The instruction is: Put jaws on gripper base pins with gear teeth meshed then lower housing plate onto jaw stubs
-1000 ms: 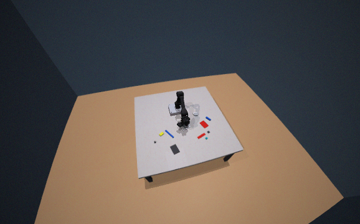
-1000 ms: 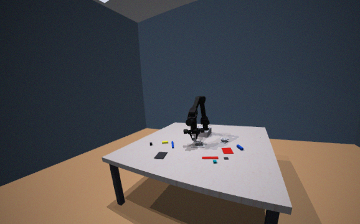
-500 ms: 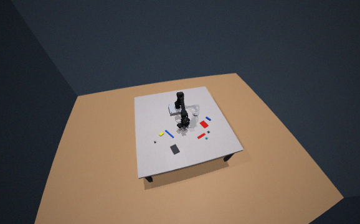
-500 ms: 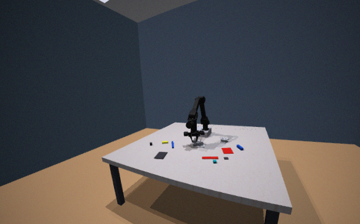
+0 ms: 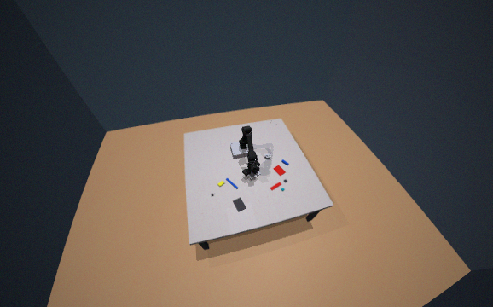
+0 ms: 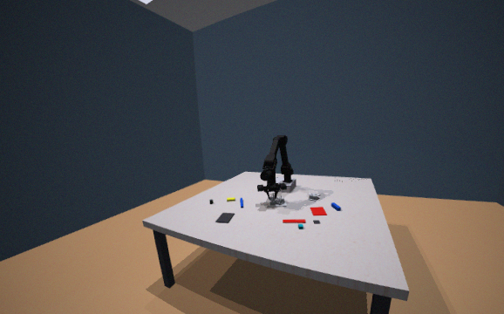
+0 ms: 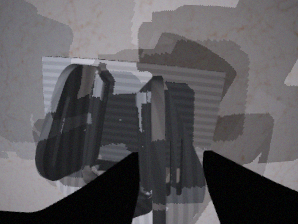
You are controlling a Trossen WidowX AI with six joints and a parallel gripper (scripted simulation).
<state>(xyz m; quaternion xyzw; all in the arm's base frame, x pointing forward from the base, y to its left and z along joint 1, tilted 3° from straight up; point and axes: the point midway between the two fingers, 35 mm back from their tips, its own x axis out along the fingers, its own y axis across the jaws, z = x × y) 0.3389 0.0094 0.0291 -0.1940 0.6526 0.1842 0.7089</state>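
The pale, ribbed gripper base (image 7: 209,95) (image 6: 282,203) lies flat on the table below my hand. One grey jaw (image 7: 70,131) is over its left part in the wrist view; whether it sits on its pin cannot be told. My gripper (image 5: 252,174) (image 6: 273,198) (image 7: 172,159) is shut on the other grey jaw (image 7: 158,115), low over the base and beside the first jaw. The pins, the gear teeth and any gap under the held jaw are hidden. A small pale part (image 5: 268,156) (image 6: 314,196), seemingly the housing plate, lies apart, nearer the arm's foot.
A red square (image 5: 279,170) (image 6: 318,211), a red bar (image 5: 275,186) (image 6: 294,221) and a blue cylinder (image 5: 285,162) (image 6: 336,207) lie on the right. A blue bar (image 5: 232,183) (image 6: 241,202), a yellow block (image 5: 221,183) (image 6: 231,199) and a dark plate (image 5: 240,205) (image 6: 225,217) lie on the left.
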